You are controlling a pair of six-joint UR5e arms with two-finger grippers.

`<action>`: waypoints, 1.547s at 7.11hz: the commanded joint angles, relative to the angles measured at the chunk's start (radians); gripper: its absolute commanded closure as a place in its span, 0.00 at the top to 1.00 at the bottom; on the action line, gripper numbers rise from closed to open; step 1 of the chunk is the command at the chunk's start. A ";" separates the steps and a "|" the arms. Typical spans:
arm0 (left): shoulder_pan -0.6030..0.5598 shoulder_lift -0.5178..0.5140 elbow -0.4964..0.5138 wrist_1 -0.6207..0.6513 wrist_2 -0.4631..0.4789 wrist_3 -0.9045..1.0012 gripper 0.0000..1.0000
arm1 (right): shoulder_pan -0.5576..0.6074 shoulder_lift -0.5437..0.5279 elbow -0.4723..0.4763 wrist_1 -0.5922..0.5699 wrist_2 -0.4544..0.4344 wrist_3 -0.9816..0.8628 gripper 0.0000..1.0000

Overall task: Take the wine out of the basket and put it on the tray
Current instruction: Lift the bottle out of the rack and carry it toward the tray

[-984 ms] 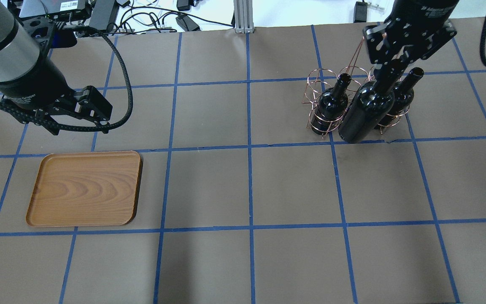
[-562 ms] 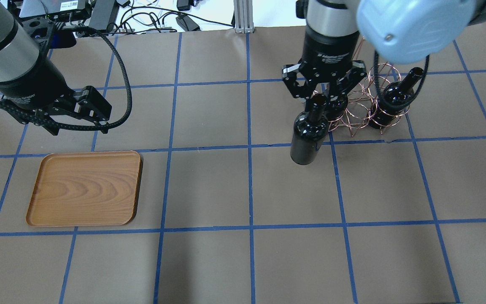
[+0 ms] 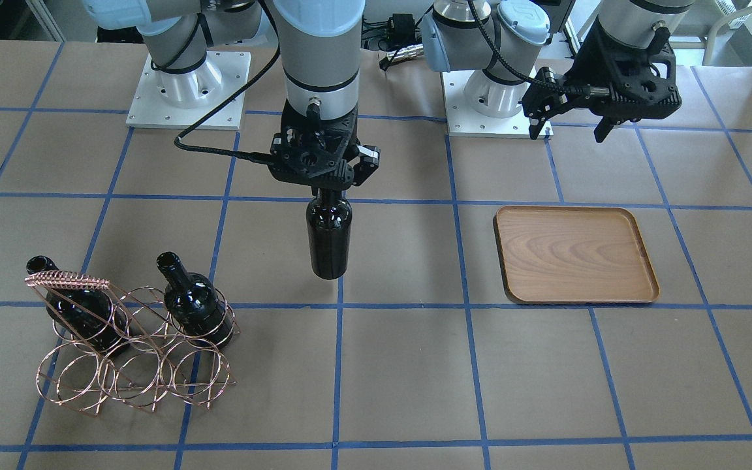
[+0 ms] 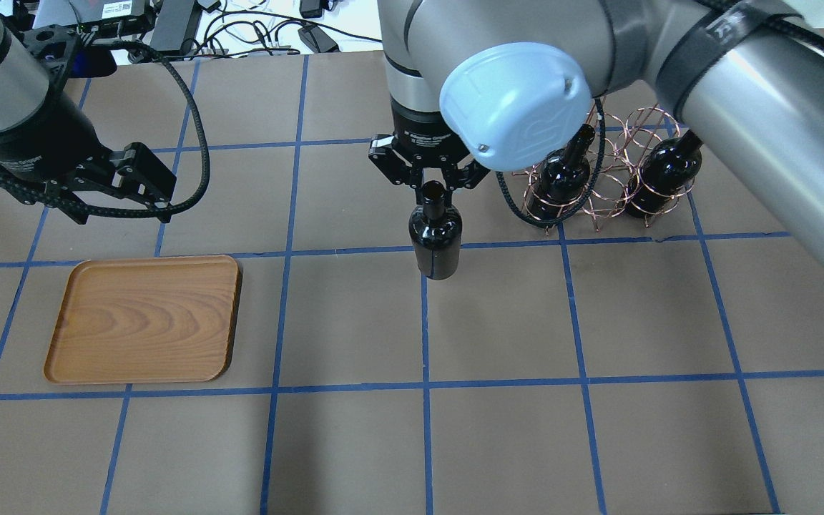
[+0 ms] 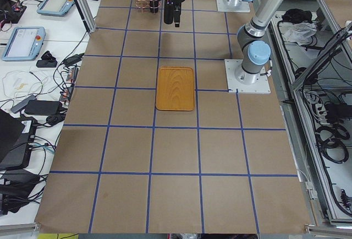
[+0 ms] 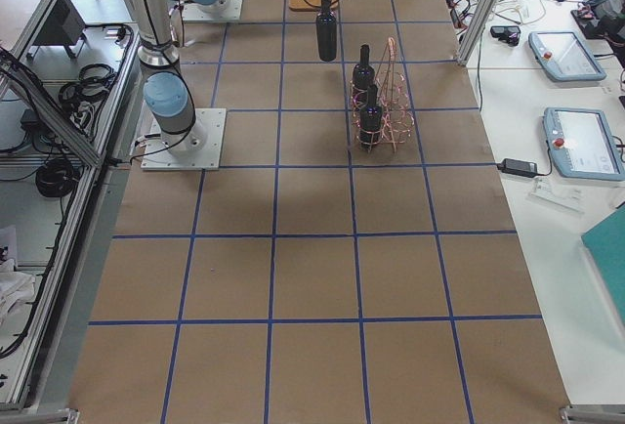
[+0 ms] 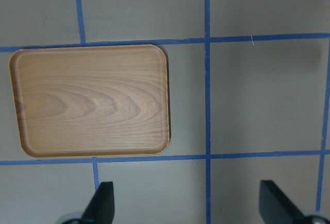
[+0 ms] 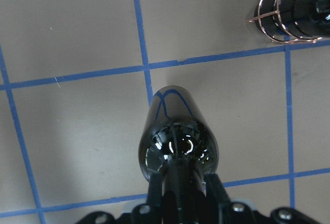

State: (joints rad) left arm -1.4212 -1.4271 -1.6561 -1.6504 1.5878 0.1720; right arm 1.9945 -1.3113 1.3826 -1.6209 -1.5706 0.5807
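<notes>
Over the middle of the table [image 4: 498, 322], the right gripper [image 4: 435, 187] clamps its two fingers on the neck of a black wine bottle [image 4: 435, 239]. The bottle hangs upright above a blue tape line (between basket and tray, touching neither). Two matching bottles [image 3: 193, 307] stand in the copper wire basket [image 3: 66, 281] on the robot's right. On its left lies the wood-grain tray [image 4: 144, 318], with the left gripper [image 3: 568, 127] raised near it, fingers spread wide and holding nothing.

The blue-gridded brown table [image 4: 355, 443] carries the tray [image 4: 144, 318] and basket [image 3: 131, 343].
</notes>
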 commanded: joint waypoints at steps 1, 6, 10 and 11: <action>0.036 0.001 0.006 0.001 0.001 0.036 1.00 | 0.073 0.067 -0.031 -0.054 0.001 0.132 0.00; 0.036 0.001 -0.001 0.001 0.000 0.041 1.00 | 0.159 0.126 -0.047 -0.117 0.034 0.289 0.07; 0.036 0.004 -0.001 0.001 0.001 0.041 1.00 | 0.138 0.071 -0.034 -0.151 -0.058 0.186 1.00; 0.034 0.005 -0.002 0.003 -0.002 0.041 1.00 | 0.082 0.031 -0.034 -0.128 -0.060 0.157 1.00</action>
State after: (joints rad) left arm -1.3854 -1.4241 -1.6579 -1.6487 1.5880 0.2132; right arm 2.1271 -1.2401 1.3473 -1.7617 -1.6217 0.7888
